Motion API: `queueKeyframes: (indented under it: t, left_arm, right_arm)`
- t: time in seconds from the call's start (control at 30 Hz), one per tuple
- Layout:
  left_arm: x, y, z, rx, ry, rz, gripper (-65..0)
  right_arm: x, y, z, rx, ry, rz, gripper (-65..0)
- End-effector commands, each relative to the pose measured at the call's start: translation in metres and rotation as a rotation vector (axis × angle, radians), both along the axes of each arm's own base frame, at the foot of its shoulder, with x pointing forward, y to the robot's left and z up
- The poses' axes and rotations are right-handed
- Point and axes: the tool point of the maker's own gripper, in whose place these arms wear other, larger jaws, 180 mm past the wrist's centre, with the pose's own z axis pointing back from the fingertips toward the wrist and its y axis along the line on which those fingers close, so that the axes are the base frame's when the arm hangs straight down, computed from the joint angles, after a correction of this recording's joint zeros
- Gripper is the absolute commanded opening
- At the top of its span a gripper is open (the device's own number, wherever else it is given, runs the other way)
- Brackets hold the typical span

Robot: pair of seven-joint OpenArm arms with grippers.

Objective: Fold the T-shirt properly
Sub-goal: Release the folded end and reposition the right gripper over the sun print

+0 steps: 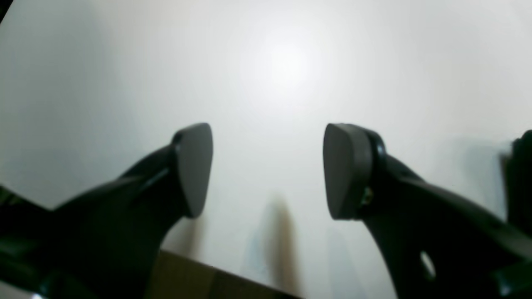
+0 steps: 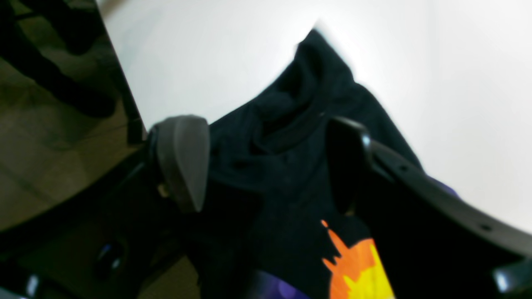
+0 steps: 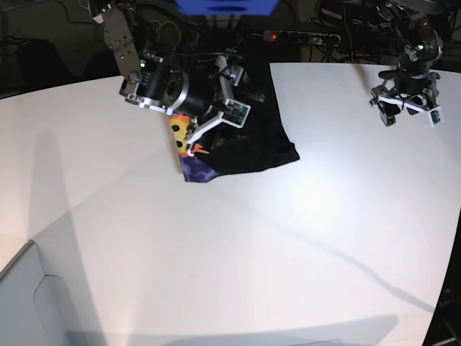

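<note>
- Can see only part of the T-shirt [image 2: 291,187] in the right wrist view: loses its near end past the bottom edge, with the sun print [image 2: 365,270] cut short and partly behind a finger.
- Cannot follow the shirt's middle in the base view, hidden under the right gripper [image 3: 212,137] and its arm.
- Cannot identify the dark thing [image 1: 519,187] cut off by the right edge of the left wrist view.
- Cannot read fine detail on the fingers [image 1: 191,170] in the left wrist view, blurred.
- Can see only part of the pale object [image 3: 25,310] at near left, cut off in the base view.
</note>
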Motion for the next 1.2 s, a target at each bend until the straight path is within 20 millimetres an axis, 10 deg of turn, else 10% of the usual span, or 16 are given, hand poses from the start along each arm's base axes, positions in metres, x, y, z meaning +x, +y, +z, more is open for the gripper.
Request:
queueKeyframes:
  t: [0.0, 0.47, 0.8, 1.17]
  left_arm:
    - [0.006, 0.004, 0.011, 0.025, -0.036, -0.006, -24.6]
    - [0.004, 0.005, 0.011, 0.027, -0.030, -0.005, -24.5]
    - [0.002, 0.003, 0.008, 0.020, -0.019, -0.004, -24.4]
    - [0.000, 0.003, 0.007, 0.018, -0.014, -0.003, -24.5]
  right_arm:
    - [0.001, 0.000, 0.011, 0.030, -0.031, 0.007, -22.1]
    - [0.000, -0.031, -0.012, -0.013, 0.043, -0.101, -21.7]
    - [0.057, -0.061, -0.001, 0.021, -0.006, -0.282, -23.1]
    - [0.101, -0.052, -0.040, 0.023, 0.112, -0.293, -54.5]
